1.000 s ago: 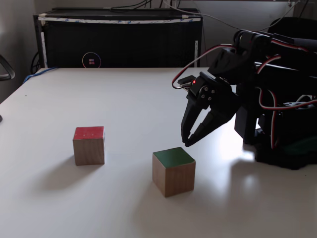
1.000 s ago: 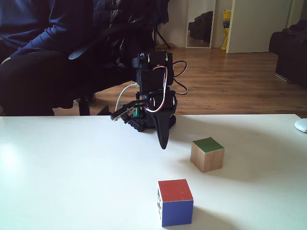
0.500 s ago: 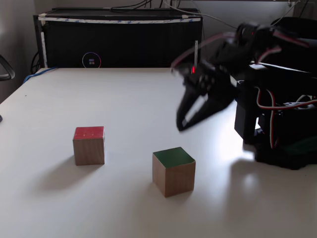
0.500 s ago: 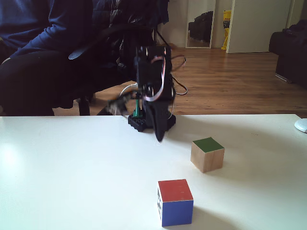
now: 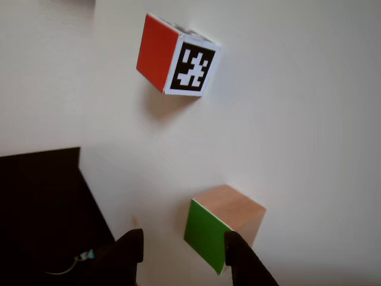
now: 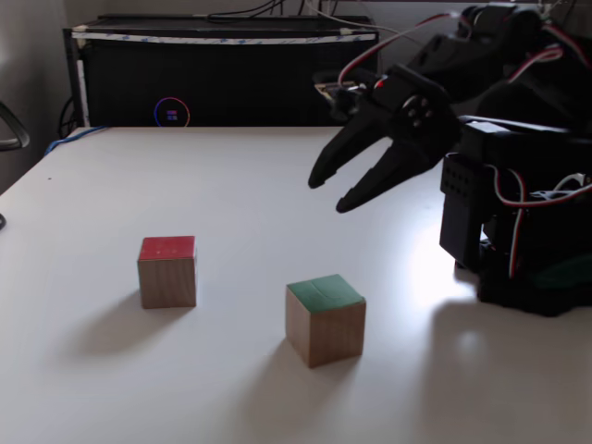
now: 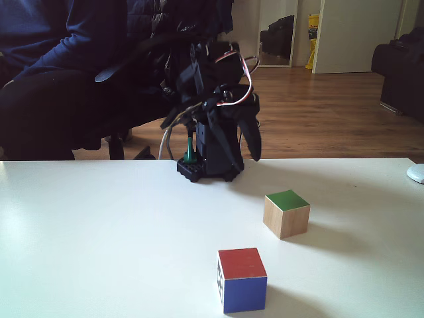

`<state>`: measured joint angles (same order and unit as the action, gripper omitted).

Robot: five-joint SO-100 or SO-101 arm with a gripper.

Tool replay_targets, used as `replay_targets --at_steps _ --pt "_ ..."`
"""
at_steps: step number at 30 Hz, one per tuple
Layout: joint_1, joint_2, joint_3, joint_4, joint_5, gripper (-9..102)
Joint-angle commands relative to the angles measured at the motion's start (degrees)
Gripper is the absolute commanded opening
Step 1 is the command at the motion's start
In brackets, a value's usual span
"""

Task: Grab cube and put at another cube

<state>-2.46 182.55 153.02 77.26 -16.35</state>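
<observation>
Two cubes sit apart on the white table (image 6: 111,185), neither touched by the arm. The cube (image 6: 324,319) with the green top and wood sides stands nearer the table's front edge in a fixed view, toward the arm's base (image 6: 527,240); another cube (image 6: 167,270), red on top, stands to its left. The gripper (image 6: 330,192) hangs in the air above the table, its jaws spread and holding nothing. In the other view the fingertips (image 5: 132,245) frame the green face (image 5: 205,235) from above.
</observation>
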Motion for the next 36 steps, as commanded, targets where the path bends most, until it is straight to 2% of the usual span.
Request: replay_targets --at_steps 1,5,11,26,36 --pt "-1.1 -13.6 -9.5 -0.7 0.1 22" --pt "-1.5 -31.6 -22.3 1.3 2.1 23" --pt "-3.6 -50.8 -37.1 9.5 7.1 28" --pt "-13.8 -64.8 -34.9 7.3 16.1 32" --pt "-14.0 -73.3 -34.8 1.8 18.0 35"
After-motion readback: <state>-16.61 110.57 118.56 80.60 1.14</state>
